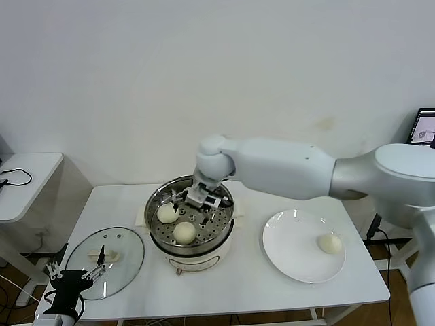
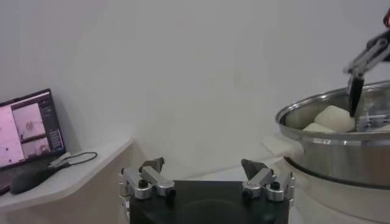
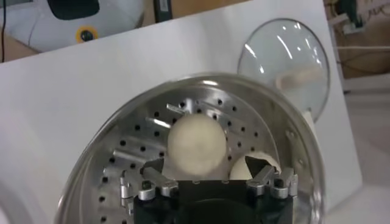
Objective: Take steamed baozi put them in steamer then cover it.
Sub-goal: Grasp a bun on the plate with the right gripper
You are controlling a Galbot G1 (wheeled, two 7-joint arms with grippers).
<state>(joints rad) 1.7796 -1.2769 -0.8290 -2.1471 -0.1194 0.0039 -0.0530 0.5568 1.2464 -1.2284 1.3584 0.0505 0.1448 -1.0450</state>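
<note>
Right tool over the steamer, buns inside

Head view: right tool (image 1: 202, 197) hangs open and empty in the steamer (image 1: 228, 234) beside three buns (image 1: 167, 213); one bun on the plate (image 1: 285, 261); lid (image 1: 126, 248) flat on the counter (image 1: 238, 288); left wrist view: left tool (image 2: 207, 173) open, empty, low beside the steamer; right wrist view: open fingers (image 3: 152, 167) flank a bun.

"How many buns did you count?"
"Four. Three sat in the steamer (image 1: 191, 250), one (image 1: 167, 213) beside the other (image 1: 184, 232), and a fourth bun (image 1: 330, 243) lay on the plate (image 1: 292, 265)."
"Lids?"
"One lid (image 1: 121, 251), one plate, one steamer, and two tables: the main table (image 1: 238, 288) and a side table (image 1: 27, 178)."
</note>
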